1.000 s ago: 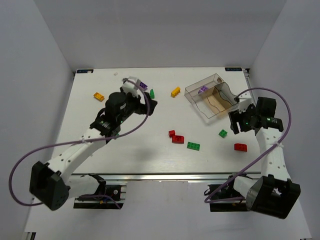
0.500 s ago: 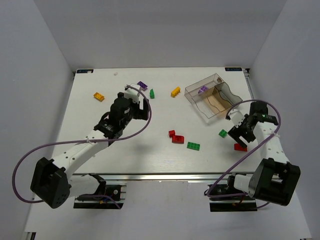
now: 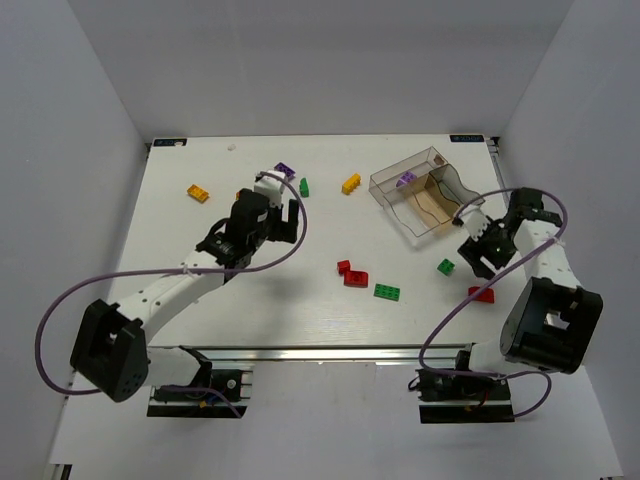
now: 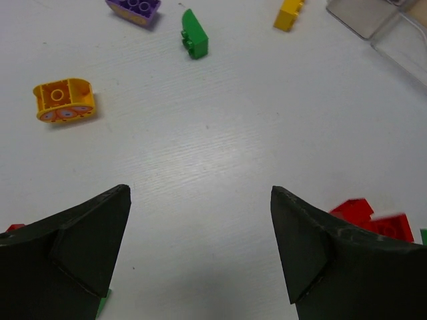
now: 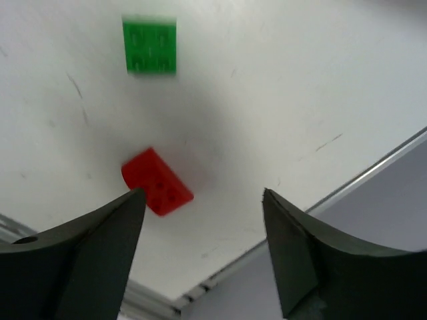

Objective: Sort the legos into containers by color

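1. Bricks nearest the arm bases: a red brick (image 3: 481,294) on the tabletop (image 3: 250,310) at the right side, and a flat green brick (image 3: 387,292) toward the middle, well apart from it.
2. Right hand (image 5: 203,195) hangs over the red brick. Fingers spread wide, nothing between them. In the wrist view the brick lies just beside one fingertip rather than centred in the gap. They do not touch.
3. Small green square brick (image 3: 446,267) lies just left of the right hand. It is blurred in the wrist view.
4. Pair of red bricks (image 3: 352,274) near the middle of the tabletop, touching each other and just beyond the flat green brick.
5. Left hand (image 4: 199,197) is left of the middle, over bare tabletop. Fingers spread, holding nothing.
6. Orange brick (image 4: 63,100) lies ahead of the left hand, off to one side in its wrist view. A second orange brick (image 3: 198,192) sits toward the left edge, well apart from the rest.
7. Green sloped brick (image 3: 304,186) and yellow brick (image 3: 351,183) lie farther out, near each other but not touching.
8. Clear box (image 3: 385,185) stands at the far right, askew to the tabletop edges, with a tan bottom, dividers and one wavy side. A purple piece (image 3: 407,178) lies in its far-left compartment.
9. Loose purple brick (image 3: 285,170) is farthest out, just beyond the green sloped brick.
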Available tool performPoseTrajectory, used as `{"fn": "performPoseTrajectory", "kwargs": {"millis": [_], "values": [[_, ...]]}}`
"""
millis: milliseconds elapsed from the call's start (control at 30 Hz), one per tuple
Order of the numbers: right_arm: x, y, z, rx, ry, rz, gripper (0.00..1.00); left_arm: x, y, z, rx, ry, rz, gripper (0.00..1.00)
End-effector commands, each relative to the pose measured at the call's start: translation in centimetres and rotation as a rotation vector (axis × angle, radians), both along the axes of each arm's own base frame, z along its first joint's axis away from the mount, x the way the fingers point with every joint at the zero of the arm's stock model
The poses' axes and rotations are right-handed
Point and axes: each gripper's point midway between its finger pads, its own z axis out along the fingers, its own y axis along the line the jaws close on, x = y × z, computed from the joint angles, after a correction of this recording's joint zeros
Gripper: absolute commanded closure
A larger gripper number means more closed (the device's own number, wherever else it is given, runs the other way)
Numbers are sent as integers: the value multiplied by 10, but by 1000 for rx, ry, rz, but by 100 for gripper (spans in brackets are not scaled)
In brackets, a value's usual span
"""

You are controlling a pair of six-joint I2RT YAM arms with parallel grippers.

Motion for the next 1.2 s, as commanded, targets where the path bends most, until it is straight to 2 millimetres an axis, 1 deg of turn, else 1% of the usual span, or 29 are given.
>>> {"fn": "performPoseTrajectory", "kwargs": {"millis": [0, 33, 67, 100, 133, 167, 200, 233, 267, 300, 333, 367, 400, 433, 467, 500, 533, 567, 600, 700, 733, 767, 833, 900, 933, 967, 1067, 1133, 1167], "values": [[24, 63, 64, 340, -185, 68, 27, 31, 19, 18, -20, 20, 192, 6], [28, 84, 80, 471, -224, 43, 48, 38, 29, 11, -23, 65, 252, 10], [46, 87, 95, 520, -302, -7, 67, 48, 29, -10, -10, 125, 281, 17], [44, 98, 109, 627, -303, -126, 85, 57, 28, -13, -27, 144, 297, 36], [46, 107, 120, 701, -316, -172, 100, 72, 31, -4, -81, 158, 342, 45], [62, 105, 136, 731, -407, -202, 100, 84, 31, -24, -72, 211, 374, 53], [59, 110, 152, 805, -428, -284, 100, 93, 34, -29, -82, 229, 413, 57], [59, 108, 145, 823, -436, -356, 100, 108, 34, -13, -150, 234, 481, 58], [60, 107, 147, 847, -462, -403, 95, 121, 45, -38, -132, 282, 576, 58], [63, 106, 167, 871, -556, -399, 82, 130, 49, -44, -147, 307, 638, 55], [58, 109, 159, 916, -534, -459, 49, 144, 44, -23, -225, 315, 717, 40], [57, 110, 161, 945, -542, -478, 33, 154, 47, -52, -204, 375, 786, 32], [56, 113, 173, 966, -597, -445, 21, 163, 43, -52, -220, 389, 812, 23], [54, 117, 173, 1001, -589, -451, 11, 165, 41, -57, -224, 422, 843, 13], [52, 118, 164, 1010, -578, -463, 11, 188, 30, -28, -290, 371, 816, 10], [53, 117, 172, 1014, -626, -430, 11, 197, 26, -48, -271, 390, 819, 9], [53, 114, 171, 1001, -638, -438, 11, 205, 15, -46, -283, 374, 800, 8], [54, 109, 172, 972, -660, -441, 11, 216, 12, -37, -306, 339, 791, 3], [55, 106, 171, 955, -667, -450, 11, 220, 7, -51, -290, 340, 799, 2], [53, 106, 168, 959, -657, -445, 11, 230, 2, -63, -332, 336, 822, 2], [51, 107, 168, 966, -652, -437, 11, 237, 5, -75, -346, 339, 829, 2], [51, 107, 168, 966, -654, -436, 11, 239, 3, -79, -354, 341, 833, 2], [48, 106, 167, 961, -661, -431, 11, 248, -2, -82, -384, 321, 820, 2], [45, 107, 162, 960, -638, -441, 11, 252, -5, -93, -393, 326, 815, 2], [45, 107, 164, 959, -640, -437, 11, 257, -8, -91, -413, 313, 812, 2], [44, 107, 164, 959, -643, -438, 11, 260, -8, -98, -410, 312, 814, 2], [43, 107, 166, 961, -648, -434, 11, 267, -9, -105, -412, 300, 820, 2], [42, 108, 168, 963, -651, -427, 11, 271, -10, -105, -421, 285, 819, 2], [42, 109, 168, 965, -650, -424, 11, 274, -4, -106, -423, 276, 826, 2]]}}
